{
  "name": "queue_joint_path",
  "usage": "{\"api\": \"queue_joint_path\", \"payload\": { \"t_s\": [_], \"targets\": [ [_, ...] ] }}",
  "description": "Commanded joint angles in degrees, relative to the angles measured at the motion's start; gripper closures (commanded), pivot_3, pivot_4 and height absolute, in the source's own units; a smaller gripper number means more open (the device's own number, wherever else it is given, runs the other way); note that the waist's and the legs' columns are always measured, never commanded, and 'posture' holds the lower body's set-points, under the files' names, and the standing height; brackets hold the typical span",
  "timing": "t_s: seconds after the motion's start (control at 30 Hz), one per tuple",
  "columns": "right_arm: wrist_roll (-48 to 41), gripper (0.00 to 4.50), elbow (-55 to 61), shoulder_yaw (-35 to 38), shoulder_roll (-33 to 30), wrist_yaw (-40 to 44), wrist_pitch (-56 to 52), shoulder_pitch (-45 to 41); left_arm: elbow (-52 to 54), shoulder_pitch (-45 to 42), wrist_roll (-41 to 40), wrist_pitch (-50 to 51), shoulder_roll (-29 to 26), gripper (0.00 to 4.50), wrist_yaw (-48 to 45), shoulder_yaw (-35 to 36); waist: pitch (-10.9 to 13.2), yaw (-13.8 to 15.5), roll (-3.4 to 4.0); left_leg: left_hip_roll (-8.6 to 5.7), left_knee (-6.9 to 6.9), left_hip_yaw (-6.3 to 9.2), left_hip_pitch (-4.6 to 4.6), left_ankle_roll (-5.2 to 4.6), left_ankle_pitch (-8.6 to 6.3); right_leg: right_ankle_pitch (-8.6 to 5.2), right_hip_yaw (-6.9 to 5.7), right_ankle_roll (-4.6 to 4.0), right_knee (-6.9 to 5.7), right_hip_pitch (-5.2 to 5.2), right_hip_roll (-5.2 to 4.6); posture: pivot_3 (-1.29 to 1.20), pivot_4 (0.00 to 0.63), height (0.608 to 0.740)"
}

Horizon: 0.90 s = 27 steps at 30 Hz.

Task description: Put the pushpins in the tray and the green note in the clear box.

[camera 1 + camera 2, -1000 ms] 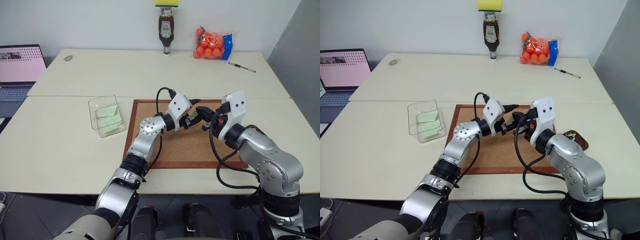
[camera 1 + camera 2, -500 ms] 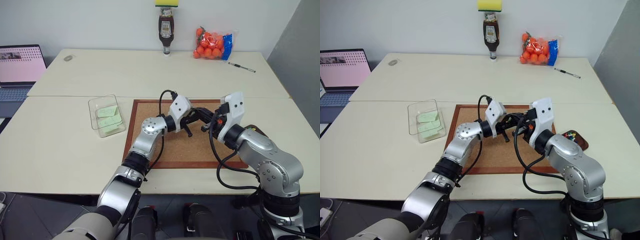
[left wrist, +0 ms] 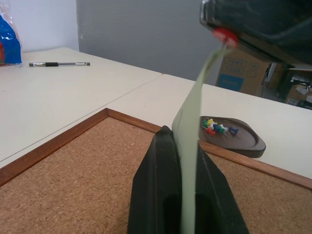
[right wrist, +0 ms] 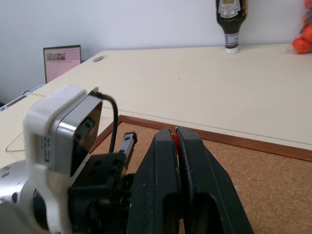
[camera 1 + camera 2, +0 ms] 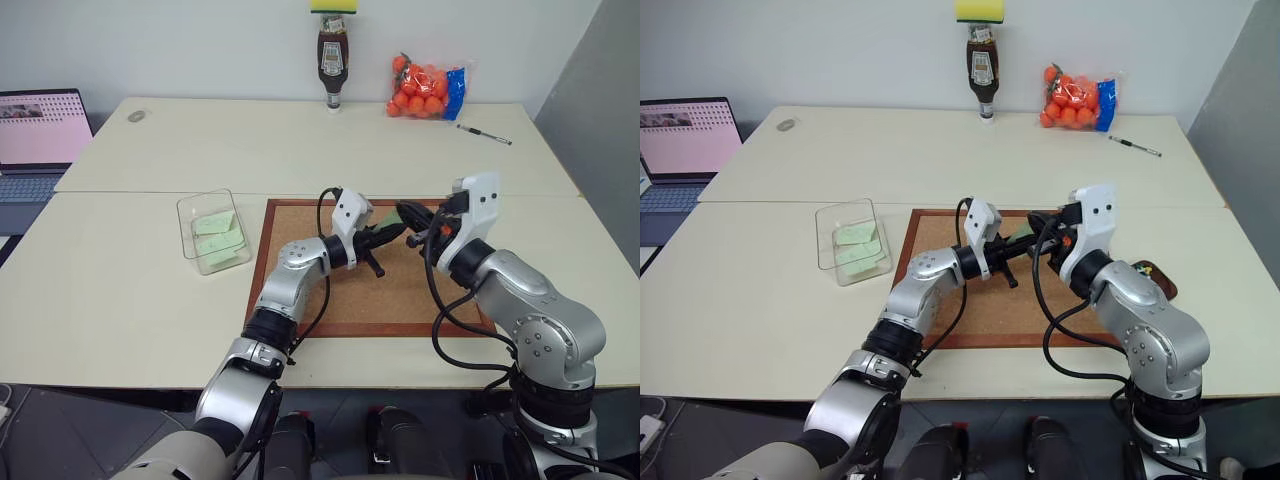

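Setting: pale table carrying a wood-framed cork board. Left gripper: clamped on the lower end of the green note, which runs up as a long strip to the right gripper. Right gripper: closed on a red pushpin stuck through the note's top end. Tray: just beyond the board's right edge, pins inside, nearer the right arm. Clear box: left of the board, nearer the left arm, already holding green slips.
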<state>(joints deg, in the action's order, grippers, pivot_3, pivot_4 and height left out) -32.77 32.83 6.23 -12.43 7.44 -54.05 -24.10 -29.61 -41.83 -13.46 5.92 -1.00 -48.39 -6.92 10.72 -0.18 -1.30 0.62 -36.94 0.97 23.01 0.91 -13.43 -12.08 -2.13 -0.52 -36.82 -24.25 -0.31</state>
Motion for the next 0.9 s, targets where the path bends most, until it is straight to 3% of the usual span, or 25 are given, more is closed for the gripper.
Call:
{"api": "queue_joint_path", "payload": {
  "t_s": [0.03, 0.5, 0.9],
  "targets": [
    [-0.5, 4.5, 0.9, 2.6, -0.1, -0.9, 1.7, -1.8, 3.5, 0.2, -1.7, 1.6, 0.7, 4.48, -0.2, 0.4, 0.0, 0.0, 0.0, 0.0, 0.0, 0.01, 0.0, 0.0, 0.0, 0.0, -0.01, 0.0, 0.0, 0.0, 0.0, 0.0, 0.15, 0.74],
    [-0.4, 4.5, 2.0, 2.2, -1.4, -0.6, 0.7, -0.6, 6.9, -0.2, -7.1, 8.0, 2.5, 4.48, 2.5, 4.3, 0.0, 0.0, 0.0, 0.0, 0.0, 0.0, 0.0, 0.0, 0.0, 0.0, 0.0, 0.0, 0.0, 0.0, 0.01, 0.0, 0.15, 0.74],
    [4.0, 4.5, 0.3, 2.5, -2.1, -2.8, 3.2, -0.2, 19.0, 5.8, -12.2, 17.5, 0.9, 4.48, 5.9, 6.3, 0.0, -0.1, 0.0, 0.0, 0.01, 0.01, -0.01, 0.0, 0.0, 0.0, 0.04, 0.0, 0.01, 0.0, 0.02, 0.0, 0.15, 0.74]
  ]
}}
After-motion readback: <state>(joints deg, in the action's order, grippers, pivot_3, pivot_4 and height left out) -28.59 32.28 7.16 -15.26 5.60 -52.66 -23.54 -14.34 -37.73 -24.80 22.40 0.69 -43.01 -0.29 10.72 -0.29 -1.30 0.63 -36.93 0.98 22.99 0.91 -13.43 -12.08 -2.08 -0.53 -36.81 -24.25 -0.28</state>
